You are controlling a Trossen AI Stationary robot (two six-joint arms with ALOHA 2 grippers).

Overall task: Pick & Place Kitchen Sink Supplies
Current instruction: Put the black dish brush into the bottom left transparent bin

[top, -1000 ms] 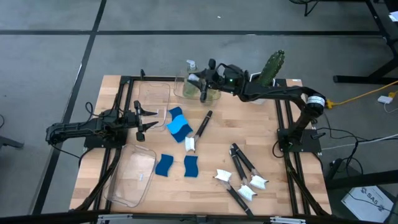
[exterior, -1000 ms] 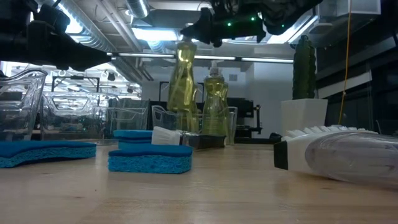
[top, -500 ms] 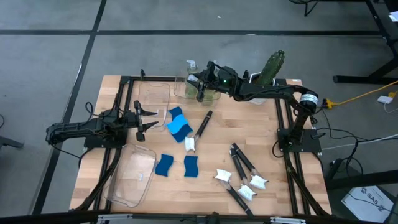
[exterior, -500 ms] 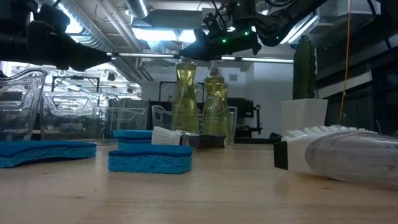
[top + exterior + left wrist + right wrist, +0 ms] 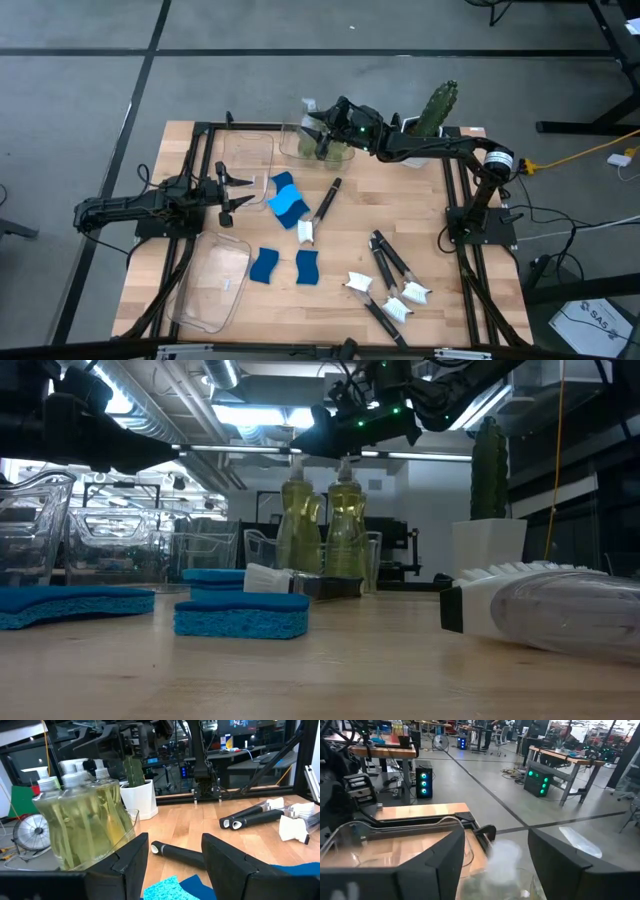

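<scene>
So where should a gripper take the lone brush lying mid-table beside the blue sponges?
Probably from straight above, on the black handle of the dish brush near its middle, jaws across its width. It lies flat and diagonal, handle clear of the nearest blue sponge; the white head end looks bulkier.

One camera looks down at a slant on the light wooden table (image 5: 340, 230); another sits level at its surface. Both share the clear yellow-green soap bottles (image 5: 320, 525). Wrist cameras look forward, close.

Yellow-green soap bottles (image 5: 322, 525), blue sponges (image 5: 288, 204), black-handled, white-headed brushes (image 5: 388, 283)
</scene>
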